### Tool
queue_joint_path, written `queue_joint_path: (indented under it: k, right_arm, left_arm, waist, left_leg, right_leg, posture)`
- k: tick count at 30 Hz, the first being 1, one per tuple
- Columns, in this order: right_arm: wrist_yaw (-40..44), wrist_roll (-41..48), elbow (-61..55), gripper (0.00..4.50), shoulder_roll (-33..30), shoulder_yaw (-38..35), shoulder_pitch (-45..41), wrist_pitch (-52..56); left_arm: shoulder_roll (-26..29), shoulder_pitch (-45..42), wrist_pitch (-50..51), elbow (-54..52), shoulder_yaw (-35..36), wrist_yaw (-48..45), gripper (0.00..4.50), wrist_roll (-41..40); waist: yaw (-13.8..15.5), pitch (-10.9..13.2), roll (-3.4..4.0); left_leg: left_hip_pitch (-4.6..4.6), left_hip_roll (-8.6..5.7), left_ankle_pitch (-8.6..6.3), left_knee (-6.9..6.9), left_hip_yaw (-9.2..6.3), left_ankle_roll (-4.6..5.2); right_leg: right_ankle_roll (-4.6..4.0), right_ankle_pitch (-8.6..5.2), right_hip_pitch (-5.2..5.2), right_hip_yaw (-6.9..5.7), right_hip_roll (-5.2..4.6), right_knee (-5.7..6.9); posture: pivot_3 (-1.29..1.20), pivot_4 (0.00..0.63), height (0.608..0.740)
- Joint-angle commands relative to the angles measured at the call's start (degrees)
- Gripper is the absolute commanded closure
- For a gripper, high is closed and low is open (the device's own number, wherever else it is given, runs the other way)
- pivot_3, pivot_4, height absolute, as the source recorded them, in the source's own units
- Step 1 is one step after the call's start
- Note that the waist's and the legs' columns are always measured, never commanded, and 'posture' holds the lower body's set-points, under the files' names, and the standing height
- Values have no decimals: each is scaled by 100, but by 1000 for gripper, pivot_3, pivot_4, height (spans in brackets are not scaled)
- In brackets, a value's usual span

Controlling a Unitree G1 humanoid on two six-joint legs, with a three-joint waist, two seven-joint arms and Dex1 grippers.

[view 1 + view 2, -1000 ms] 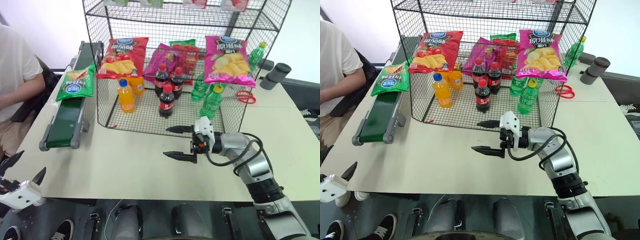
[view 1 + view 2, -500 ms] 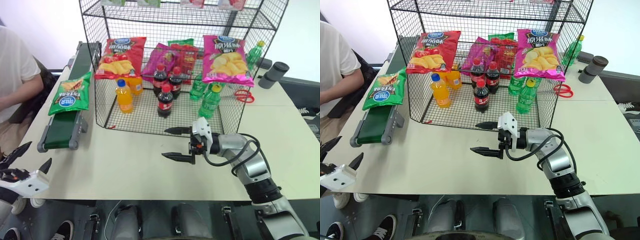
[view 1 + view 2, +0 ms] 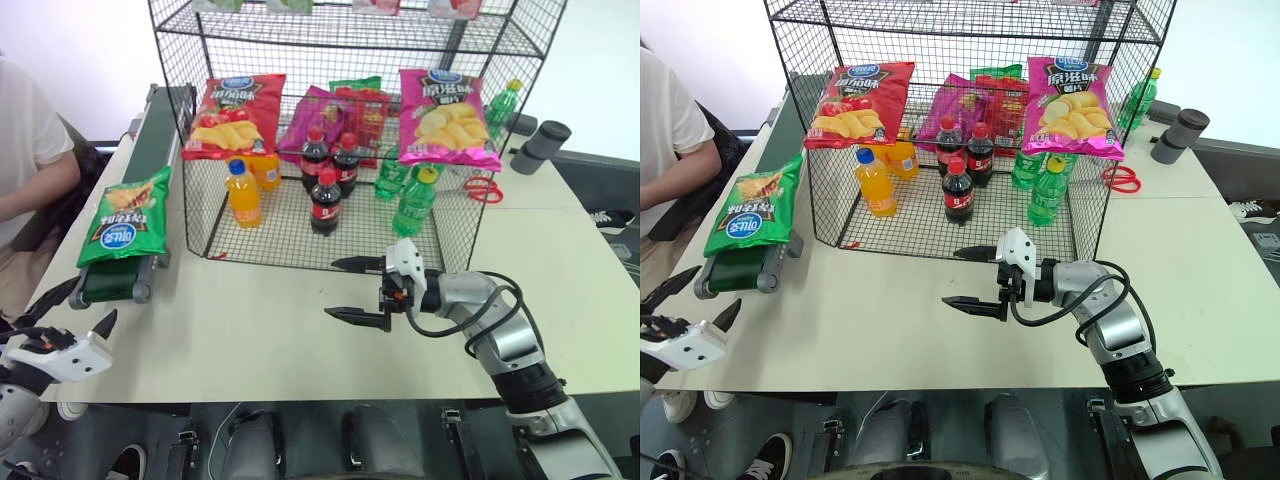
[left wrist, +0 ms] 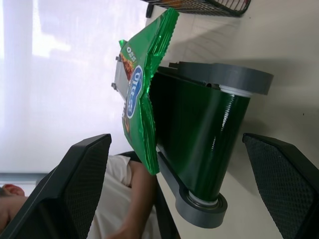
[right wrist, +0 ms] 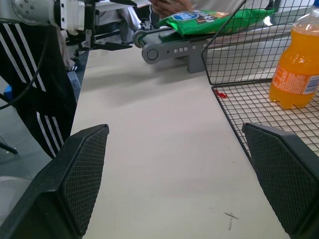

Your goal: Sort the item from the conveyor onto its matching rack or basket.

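Two crisp bags point(image 3: 232, 115) hang on the rack point(image 3: 340, 130); bottles point(image 3: 322, 195) inside.

The two head views look forward and down from above the near edge of the table point(image 3: 280, 330), sharing the rack point(image 3: 340, 60) and the conveyor point(image 3: 150, 130). The left wrist view sits low and close, facing the conveyor's near end and the green crisp bag point(image 4: 142, 94). The right wrist view looks level across the table toward that same end, also catching the left gripper point(image 5: 107, 45).
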Motion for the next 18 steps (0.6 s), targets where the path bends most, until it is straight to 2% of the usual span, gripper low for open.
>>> queue_joint_path:
  k: [1,18]
  right_arm:
    - [9,58,-178,26,0,-104,-39,-88]
    - [-56,61,-213,26,9,-113,-53,-58]
  left_arm:
    - [94,44,64,-91,72,104,0,-146]
    - [60,-199,284,-111,-186,154,0,-145]
  waist:
    - [-2,0,0]
    - [-1,0,0]
  left_leg:
    - [0,0,0,0,0,0]
    - [0,0,0,0,0,0]
  right_leg:
    - [-1,-1,0,0,0,0]
    - [-12,-7,0,0,-2,0]
  posture:
    - [0,150,740]
    - [0,150,740]
